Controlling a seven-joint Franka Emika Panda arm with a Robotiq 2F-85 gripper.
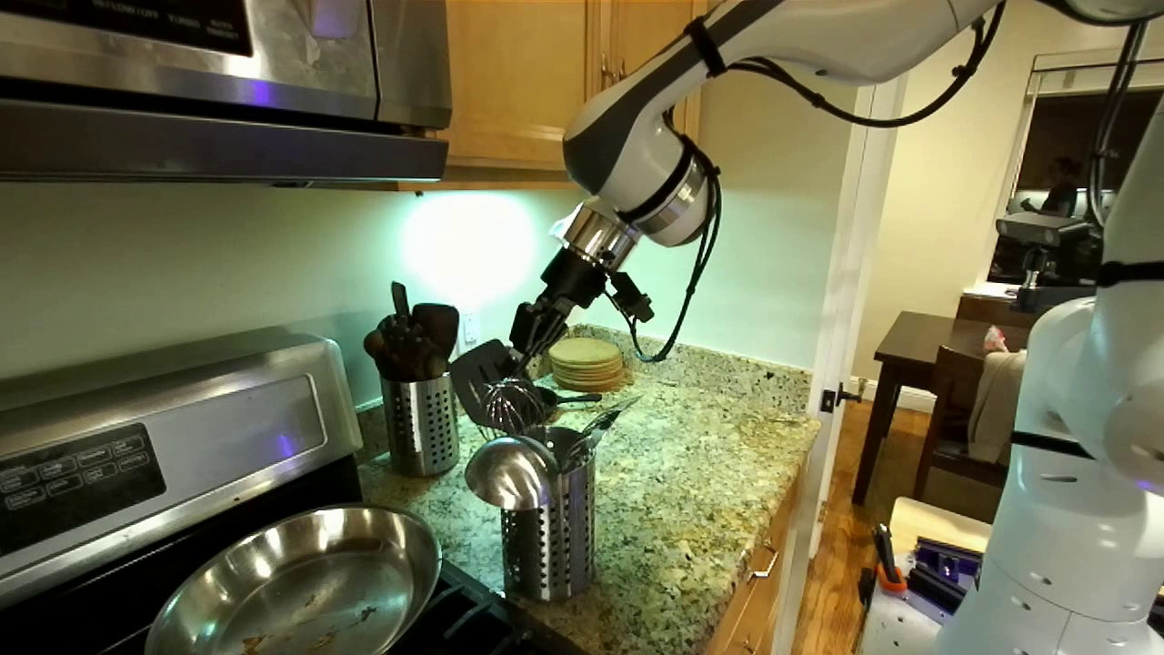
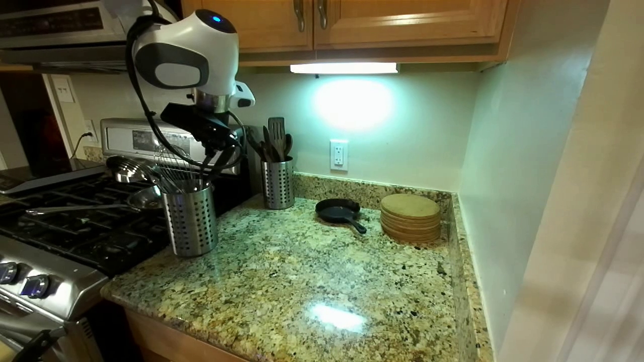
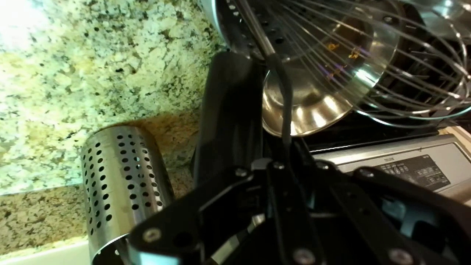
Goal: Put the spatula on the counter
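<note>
The spatula's broad black head (image 1: 472, 371) sticks up, tilted, from the front perforated steel holder (image 1: 551, 541), partly behind the whisk. My gripper (image 1: 529, 347) points down at it from above; the gripper also shows in an exterior view (image 2: 208, 151). In the wrist view the jaws (image 3: 292, 147) are nearly together on a thin dark strip of the spatula (image 3: 286, 99), which joins a steel shaft from the holder. A blurred broad dark slab beside the jaws may be its head or another utensil; I cannot tell. The granite counter (image 2: 322, 271) lies below, also in the wrist view (image 3: 110, 70).
A whisk (image 1: 514, 408) and ladle (image 1: 514, 473) crowd the front holder. A second utensil holder (image 1: 423, 428) stands by the wall. A small black skillet (image 2: 333, 208) and a stack of round boards (image 2: 410, 218) sit on the counter. A steel pan (image 1: 336, 573) is on the stove.
</note>
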